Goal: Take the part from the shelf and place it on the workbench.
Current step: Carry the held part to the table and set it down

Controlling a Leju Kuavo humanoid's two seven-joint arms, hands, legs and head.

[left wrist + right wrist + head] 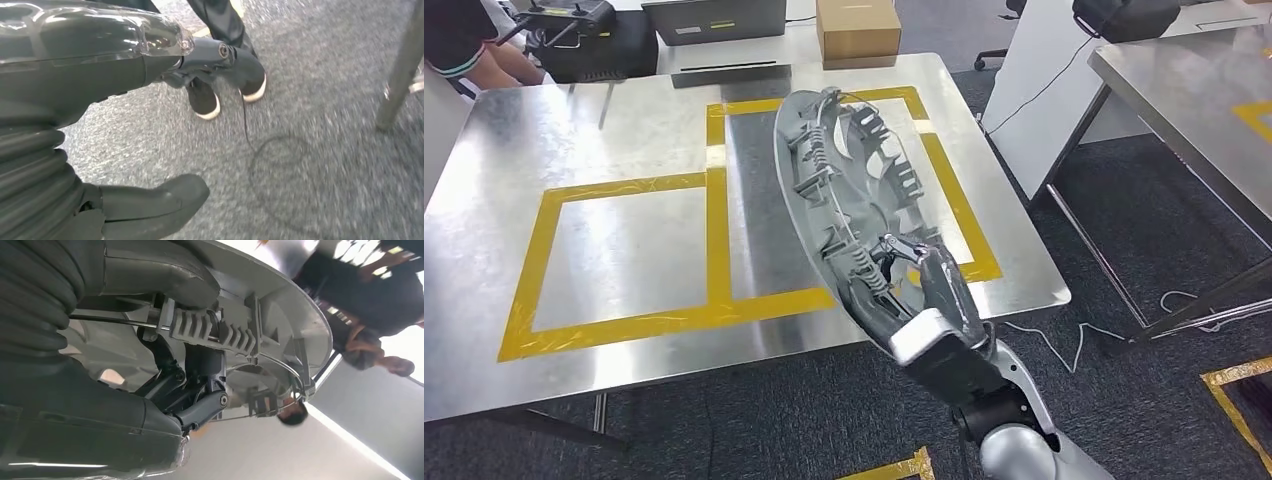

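My right robot hand (919, 290) grasps the grey wheel-cover part (854, 190) by its rim, tilted on edge above the surface (624, 130) near its right edge, ready for lowering, while my left robot hand (150, 200) hangs released over the floor.

Bare workbench (624, 250) beneath held part (844, 190)

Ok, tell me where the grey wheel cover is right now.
In the head view the grey wheel cover is held tilted on edge in the right hand, above the workbench, over the right-hand yellow tape rectangle.
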